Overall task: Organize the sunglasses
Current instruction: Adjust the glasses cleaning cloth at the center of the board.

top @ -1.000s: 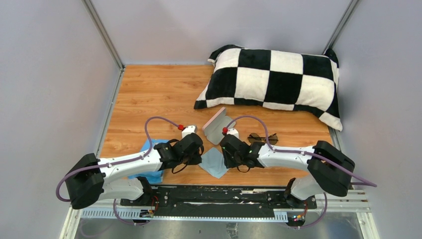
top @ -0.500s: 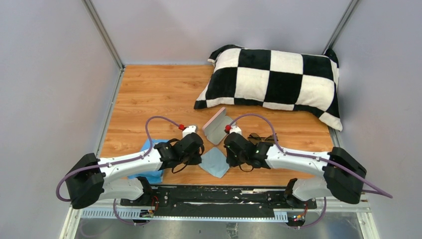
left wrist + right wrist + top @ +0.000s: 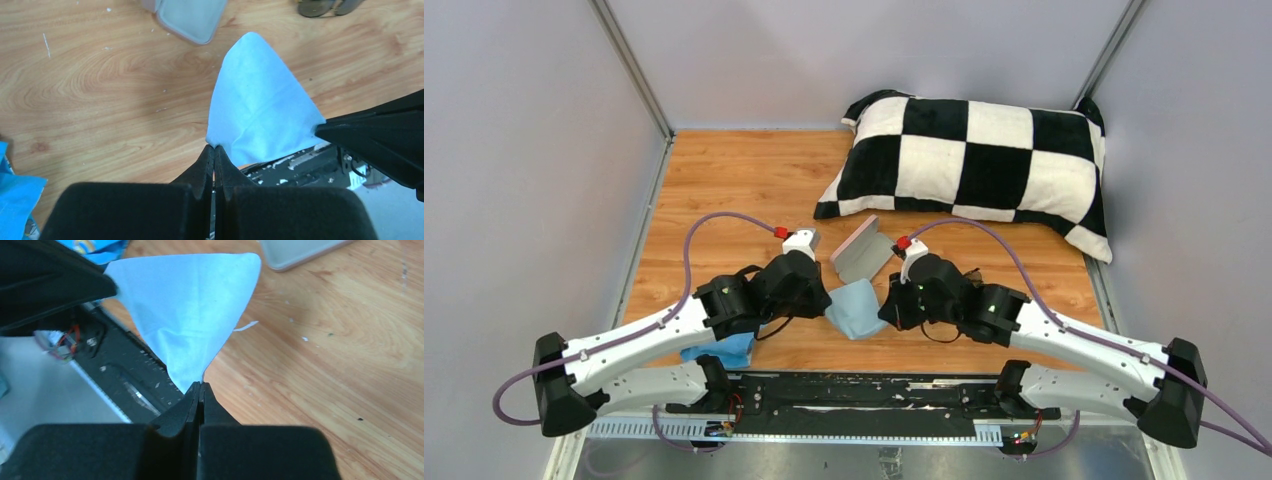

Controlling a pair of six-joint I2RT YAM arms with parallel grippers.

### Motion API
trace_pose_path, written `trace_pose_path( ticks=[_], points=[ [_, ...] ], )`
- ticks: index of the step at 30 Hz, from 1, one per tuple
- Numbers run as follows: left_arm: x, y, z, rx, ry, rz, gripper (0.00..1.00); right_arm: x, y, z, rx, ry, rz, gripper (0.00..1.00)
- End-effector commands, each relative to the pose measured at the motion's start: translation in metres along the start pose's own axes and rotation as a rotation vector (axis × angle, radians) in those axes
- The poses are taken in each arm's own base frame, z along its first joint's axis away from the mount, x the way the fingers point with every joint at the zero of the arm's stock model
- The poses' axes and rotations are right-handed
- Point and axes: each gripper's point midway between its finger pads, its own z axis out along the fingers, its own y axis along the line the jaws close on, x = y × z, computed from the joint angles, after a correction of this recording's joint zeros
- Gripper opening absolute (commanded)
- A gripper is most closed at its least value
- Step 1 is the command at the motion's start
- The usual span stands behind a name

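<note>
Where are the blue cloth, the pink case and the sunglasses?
blue cloth [image 3: 260, 115], left wrist view, middle of the sheet.
pink case [image 3: 862, 256], top external view, its flat face.
sunglasses [image 3: 314, 7], left wrist view, a dark lens at the top edge.

**Left wrist view:** the top edge cuts off the thin dark-framed sunglasses with brownish lenses [image 3: 325, 6] and the pink rounded-rectangle case [image 3: 192, 20].

**Top view:** the right arm [image 3: 1064, 335] covers most or all of the sunglasses. The left arm [image 3: 654, 335] partly hides a bright blue packet [image 3: 724, 350], and its print is too blurred to read.

**Both wrist views:** the corners of the light-blue cloth [image 3: 260, 110] disappear between the fingers of the left hand [image 3: 214, 150] and the right hand [image 3: 200, 386].
</note>
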Motion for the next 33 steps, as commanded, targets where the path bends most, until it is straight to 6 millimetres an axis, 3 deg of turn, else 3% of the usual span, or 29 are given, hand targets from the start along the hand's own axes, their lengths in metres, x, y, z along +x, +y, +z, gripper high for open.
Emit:
trace_pose_path(
  ticks=[1,4,12,17,22,28,30,33],
  points=[
    [-0.014,0.002,-0.021,-0.026,-0.035,0.050,0.00,-0.003,0.018,-0.024,-0.096,0.021,-0.015,0.00],
    [-0.019,0.005,-0.010,-0.053,-0.047,0.098,0.00,0.008,0.004,-0.018,-0.049,0.030,0.005,0.00],
    [-0.002,0.007,0.098,-0.114,0.126,0.208,0.00,0.056,-0.063,0.023,0.214,0.077,0.054,0.00],
    [0.007,-0.004,0.133,-0.113,0.223,0.240,0.00,0.080,-0.085,0.033,0.290,0.123,0.076,0.00],
    [0.007,0.000,0.126,-0.133,0.231,0.230,0.44,0.088,-0.091,0.033,0.305,0.121,0.107,0.00],
    [-0.003,-0.003,0.094,-0.109,0.173,0.167,0.48,0.095,-0.097,0.033,0.324,0.127,0.112,0.00],
    [0.001,-0.004,0.084,-0.099,0.162,0.133,0.48,0.097,-0.096,0.034,0.318,0.144,0.102,0.01],
    [0.023,-0.011,0.073,-0.079,0.172,0.088,0.46,0.099,-0.095,0.033,0.314,0.167,0.101,0.10]
  ],
)
